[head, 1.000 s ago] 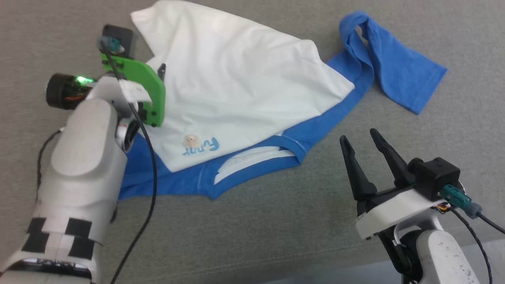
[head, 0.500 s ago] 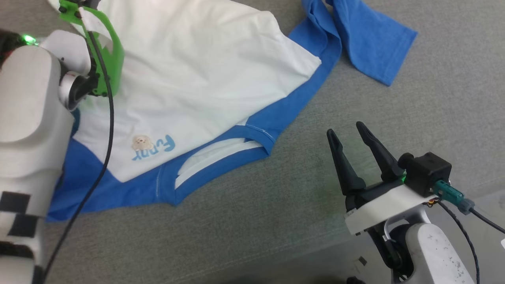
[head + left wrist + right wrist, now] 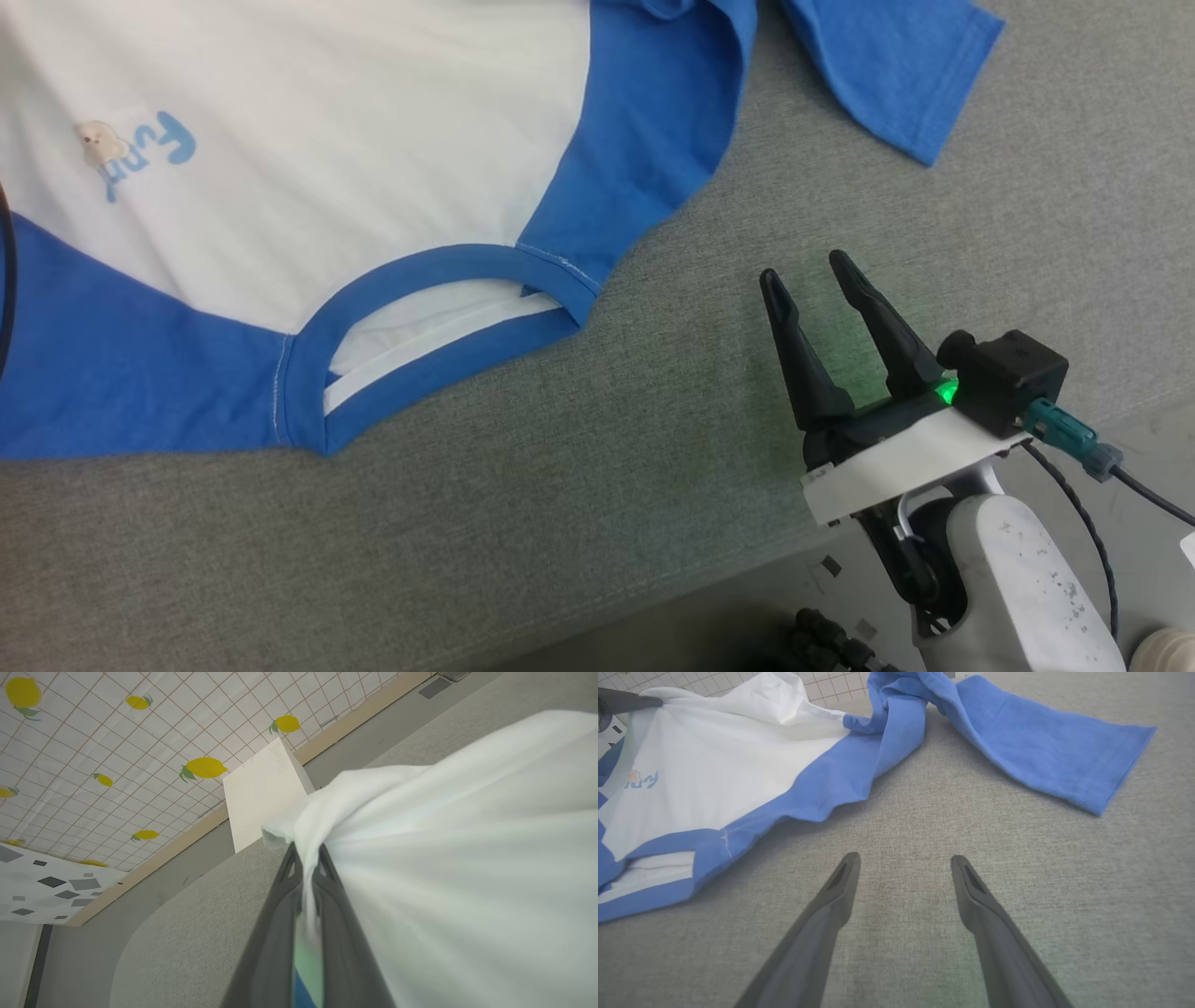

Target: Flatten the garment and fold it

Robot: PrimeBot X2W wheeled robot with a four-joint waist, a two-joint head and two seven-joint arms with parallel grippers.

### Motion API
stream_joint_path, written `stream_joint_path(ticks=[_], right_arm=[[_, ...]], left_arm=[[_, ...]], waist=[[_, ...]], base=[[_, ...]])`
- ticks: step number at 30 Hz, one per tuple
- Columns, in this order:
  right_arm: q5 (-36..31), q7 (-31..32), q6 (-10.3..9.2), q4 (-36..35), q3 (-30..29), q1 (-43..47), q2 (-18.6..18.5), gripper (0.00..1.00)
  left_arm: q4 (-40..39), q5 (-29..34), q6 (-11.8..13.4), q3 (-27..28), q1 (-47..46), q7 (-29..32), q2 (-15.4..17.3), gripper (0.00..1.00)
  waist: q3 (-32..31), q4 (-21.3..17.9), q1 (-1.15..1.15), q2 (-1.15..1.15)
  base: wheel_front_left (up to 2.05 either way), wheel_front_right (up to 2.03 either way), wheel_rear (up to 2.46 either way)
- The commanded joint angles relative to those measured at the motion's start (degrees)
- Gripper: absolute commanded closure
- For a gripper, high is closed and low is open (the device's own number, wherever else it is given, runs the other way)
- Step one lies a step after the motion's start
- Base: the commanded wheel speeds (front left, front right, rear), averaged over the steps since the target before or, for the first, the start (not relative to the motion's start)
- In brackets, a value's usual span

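Left gripper [image 3: 307,853] is clamped on a bunched white edge of the garment [image 3: 373,140], which spreads across the left. Right gripper [image 3: 801,266] stands open over the grey surface [image 3: 653,420]. The loose blue sleeve [image 3: 887,75] lies farther off, slightly right, so that arm is nearer.

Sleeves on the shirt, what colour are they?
Bright blue; the sleeves show best in the right wrist view.

Head view down over the garment [image 3: 308,140], right wrist low across it, left wrist close against it
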Motion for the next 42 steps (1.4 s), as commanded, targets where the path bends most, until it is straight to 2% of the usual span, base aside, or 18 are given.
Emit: stream_joint_path(ticks=[1,2,3,4,5,9,14,20,24,30,34,38,42], right_arm=[[0.49,-0.54,-0.10,0.22,0.20,-1.05,0.10,0.00],[0.50,-0.56,-0.10,0.27,0.21,-1.18,0.10,0.00],[0.51,-0.58,-0.10,0.30,0.20,-1.31,0.10,0.00],[0.51,-0.60,-0.10,0.33,0.13,-1.44,0.10,0.00],[0.45,-0.61,-0.10,0.32,-0.02,-1.53,0.10,0.00],[-0.20,-0.31,-0.10,0.34,-0.73,-1.55,0.10,0.00],[-1.84,0.76,-0.10,-0.39,-2.64,-0.73,0.10,0.00],[-4.63,3.71,-0.10,-2.44,-6.52,2.07,0.10,0.00],[-5.71,6.13,-0.10,-4.40,-7.85,4.04,0.10,0.00],[-6.46,9.16,-0.10,-6.79,-8.19,6.36,0.10,0.00],[-6.31,10.36,-0.10,-7.71,-8.07,7.74,0.10,0.00],[-6.12,11.11,-0.10,-8.34,-8.02,8.74,0.10,0.00],[-6.00,11.47,-0.10,-8.57,-8.29,9.42,0.10,0.00]], left_arm=[[1.17,0.43,1.16,-0.04,-0.37,-0.52,0.13,1.00],[1.91,0.06,1.66,0.26,-0.24,-0.83,-0.25,1.00],[2.68,-0.95,2.16,0.87,0.06,-1.21,-0.98,0.95],[3.59,-2.38,2.71,1.62,0.70,-1.71,-2.03,0.40],[4.27,-3.34,2.99,1.97,1.46,-2.33,-2.86,0.00],[5.38,-7.37,4.39,4.25,4.84,-6.14,-5.55,0.00],[3.37,-12.30,9.43,9.56,11.75,-16.78,-9.54,0.00],[-3.97,-18.22,14.11,14.42,24.43,-30.57,-17.86,0.00],[-8.98,-19.90,16.31,14.35,32.85,-35.58,-23.00,0.00],[-12.30,-20.80,19.23,11.92,42.29,-36.13,-27.76,0.00],[-12.12,-20.72,21.86,11.14,46.54,-34.62,-28.45,0.00],[-11.67,-22.26,22.70,11.03,49.97,-31.80,-28.39,0.00],[-10.58,-24.50,22.00,11.20,51.49,-29.18,-28.34,0.00]], waist=[[0.64,-0.27,-0.01,0.00],[0.75,-0.19,-0.01,0.00],[0.82,-0.08,-0.01,0.00],[0.83,0.15,-0.01,0.00],[0.75,0.54,-0.01,0.00],[-0.55,2.34,-0.01,0.00],[-3.98,5.65,-0.01,0.00],[-10.10,11.85,-0.01,0.00],[-13.69,15.31,-0.01,0.00],[-17.35,18.12,-0.01,0.00],[-18.74,18.39,-0.01,0.00],[-19.38,18.28,-0.01,0.00],[-19.68,17.99,-0.01,0.00]], base=[[0.00,0.00,0.00],[0.00,0.00,0.00],[0.00,0.00,0.00],[0.00,0.00,0.00],[0.00,0.00,0.00],[0.00,0.00,0.00],[0.00,0.00,0.00],[0.00,0.00,0.00],[0.00,0.00,0.00],[0.00,0.00,0.00],[0.00,0.00,0.00],[0.00,0.00,0.00],[0.00,0.00,0.00]])
